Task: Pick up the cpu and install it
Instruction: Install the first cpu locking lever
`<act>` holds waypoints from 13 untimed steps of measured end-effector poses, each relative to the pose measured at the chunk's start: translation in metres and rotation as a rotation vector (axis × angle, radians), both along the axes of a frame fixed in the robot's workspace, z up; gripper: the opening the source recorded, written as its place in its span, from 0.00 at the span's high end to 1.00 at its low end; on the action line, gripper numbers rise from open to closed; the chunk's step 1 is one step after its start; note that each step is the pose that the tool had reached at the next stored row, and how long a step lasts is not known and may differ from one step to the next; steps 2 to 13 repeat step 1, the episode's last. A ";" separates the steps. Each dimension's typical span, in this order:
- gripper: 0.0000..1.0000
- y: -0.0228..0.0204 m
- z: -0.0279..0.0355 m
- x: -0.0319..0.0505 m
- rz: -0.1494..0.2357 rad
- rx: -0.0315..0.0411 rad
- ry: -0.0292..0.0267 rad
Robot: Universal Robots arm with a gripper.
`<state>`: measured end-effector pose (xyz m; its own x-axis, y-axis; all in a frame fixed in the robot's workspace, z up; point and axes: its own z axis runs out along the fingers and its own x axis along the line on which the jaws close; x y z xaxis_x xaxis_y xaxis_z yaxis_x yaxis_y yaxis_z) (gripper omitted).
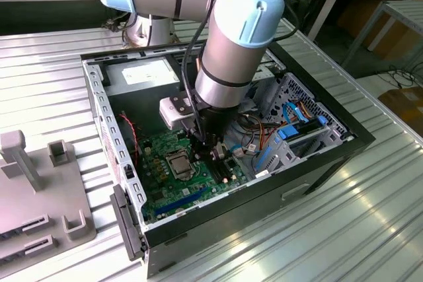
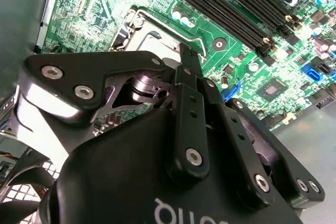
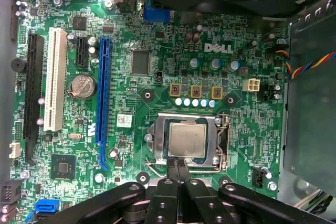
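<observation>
- The ribbed silver metal worktop [image 1: 59,64] carries an open black desktop computer case [image 1: 317,170], lying on its side with the grey-and-blue robot arm [image 1: 231,37] reaching down into it.
- Inside the case the green motherboard [image 3: 131,40] lies flat, with a long blue expansion slot [image 3: 102,93], a white one [image 3: 55,80] beside it and a round silver coin battery [image 3: 82,85] between them.
- The square shiny metal socket frame [image 3: 157,129] sits near the middle of the board, its wire lever [image 3: 157,169] lying along the edge nearest the arm.
- The cpu [image 3: 187,141], a small flat square chip with a dull silver-grey top, lies inside that frame, apparently already seated and square to it.
- The black gripper [image 3: 177,166] hovers just above the frame's near edge; its jaws are closed together and hold nothing, tips close beside the chip's rim.
- Judgement: doing this step well means keeping the tips clear of the chip's edge and avoiding sideways drag that could unseat it.
</observation>
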<state>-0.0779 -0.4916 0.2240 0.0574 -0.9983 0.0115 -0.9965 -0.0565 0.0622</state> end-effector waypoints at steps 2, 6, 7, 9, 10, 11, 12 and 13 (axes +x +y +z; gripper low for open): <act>0.89 0.0000 0.0000 0.0000 0.000 -0.0002 0.0000; 0.89 0.0000 0.0000 0.0000 0.000 -0.0002 0.0000; 0.89 0.0000 0.0000 0.0000 0.000 -0.0002 0.0000; 0.89 0.0000 0.0000 0.0000 0.000 -0.0002 0.0000; 0.89 0.0000 0.0000 0.0000 0.000 -0.0002 0.0000; 0.89 0.0000 0.0000 0.0000 0.000 -0.0002 0.0000; 0.89 0.0000 0.0000 0.0000 0.000 -0.0002 0.0000; 0.89 0.0000 0.0000 0.0000 0.000 -0.0002 0.0000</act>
